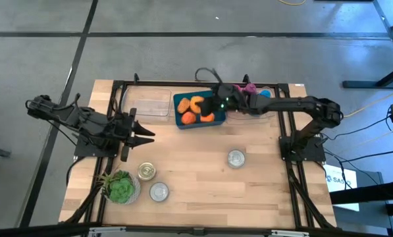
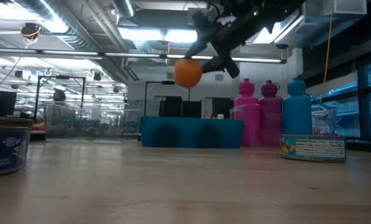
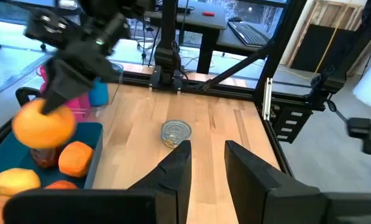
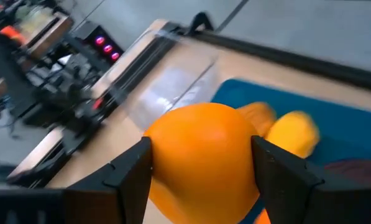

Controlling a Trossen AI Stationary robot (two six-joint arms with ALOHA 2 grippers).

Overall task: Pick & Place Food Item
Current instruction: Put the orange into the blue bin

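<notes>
A round orange (image 4: 204,155) hangs in the air over the teal tray (image 1: 182,100) at the table's far edge, with my right gripper (image 1: 214,105) shut on it. The orange also shows in the low view (image 2: 187,73), above the tray (image 2: 191,132), and in the left wrist view (image 3: 43,124). Other orange and yellow food pieces (image 1: 196,104) lie in the tray. My left gripper (image 1: 145,135) waits at the table's left side, open, with nothing between its fingers (image 3: 179,163). My right gripper pinches the orange by two opposite sides (image 4: 163,158) between its two fingers (image 4: 130,169). The fingers slant down toward it from the table's right side. The orange is lifted clear and hangs above the tray.
A clear container (image 1: 150,104) stands left of the tray, and pink and blue bottles (image 1: 255,91) right of it. One tin can (image 1: 235,158) sits mid-table. Two more cans (image 1: 147,172) and a green plant (image 1: 120,186) stand near the front left.
</notes>
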